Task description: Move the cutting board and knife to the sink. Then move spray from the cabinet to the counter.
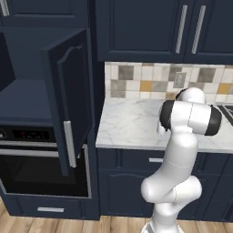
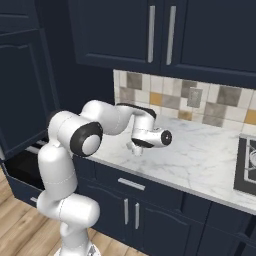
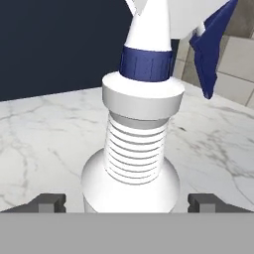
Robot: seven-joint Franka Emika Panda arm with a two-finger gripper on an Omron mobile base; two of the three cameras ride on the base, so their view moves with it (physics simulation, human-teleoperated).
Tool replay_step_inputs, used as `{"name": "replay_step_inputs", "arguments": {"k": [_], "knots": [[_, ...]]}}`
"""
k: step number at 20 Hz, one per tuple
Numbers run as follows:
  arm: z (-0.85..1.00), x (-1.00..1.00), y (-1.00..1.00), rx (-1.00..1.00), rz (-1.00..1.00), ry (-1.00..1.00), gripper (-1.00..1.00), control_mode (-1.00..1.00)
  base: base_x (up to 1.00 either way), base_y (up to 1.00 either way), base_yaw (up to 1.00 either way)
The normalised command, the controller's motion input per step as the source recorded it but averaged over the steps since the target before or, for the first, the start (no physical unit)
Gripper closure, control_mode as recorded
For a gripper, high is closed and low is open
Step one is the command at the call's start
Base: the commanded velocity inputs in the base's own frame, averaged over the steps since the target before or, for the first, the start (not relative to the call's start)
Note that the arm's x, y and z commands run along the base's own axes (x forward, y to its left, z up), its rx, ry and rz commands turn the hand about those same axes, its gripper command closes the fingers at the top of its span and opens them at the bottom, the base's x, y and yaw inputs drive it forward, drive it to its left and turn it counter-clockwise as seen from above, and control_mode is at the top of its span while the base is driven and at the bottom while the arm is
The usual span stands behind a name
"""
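Observation:
The spray (image 3: 136,149), a white bottle with a ribbed neck, a navy collar and a navy trigger, stands upright on the white marble counter (image 3: 44,129). My gripper (image 3: 127,203) is open around its base, and each fingertip (image 3: 49,202) stands a little clear of the bottle. In the right base view the hand (image 2: 150,136) hangs low over the counter (image 2: 200,160) near its left end. The cabinet (image 1: 68,100) stands with its panelled door swung open beside a bare shelf niche. The cutting board, knife and sink are out of view.
An oven (image 1: 41,168) sits under the niche in the tall unit. A stove (image 2: 247,165) edges the counter on the right. Navy wall cupboards (image 2: 160,35) hang above a tiled backsplash (image 2: 200,102) with an outlet.

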Motion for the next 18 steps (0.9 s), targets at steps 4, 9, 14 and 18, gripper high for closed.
{"name": "replay_step_inputs", "arguments": {"k": [4, 9, 14, 18], "knots": [[0.13, -0.01, 0.0, 0.0, 0.0, 0.03, -1.0, -1.0, 0.0, 0.0, 0.0], [0.27, -0.17, -0.04, 0.0, 0.0, 0.03, -1.0, -1.0, 0.0, 0.0, 0.0], [0.34, -0.37, -0.06, 0.0, 0.0, 0.01, -1.0, -1.0, 0.0, 0.0, 0.0], [0.44, -0.35, 0.0, -0.09, -0.01, 0.04, -1.0, -1.0, 0.0, 0.0, 0.0]]}}
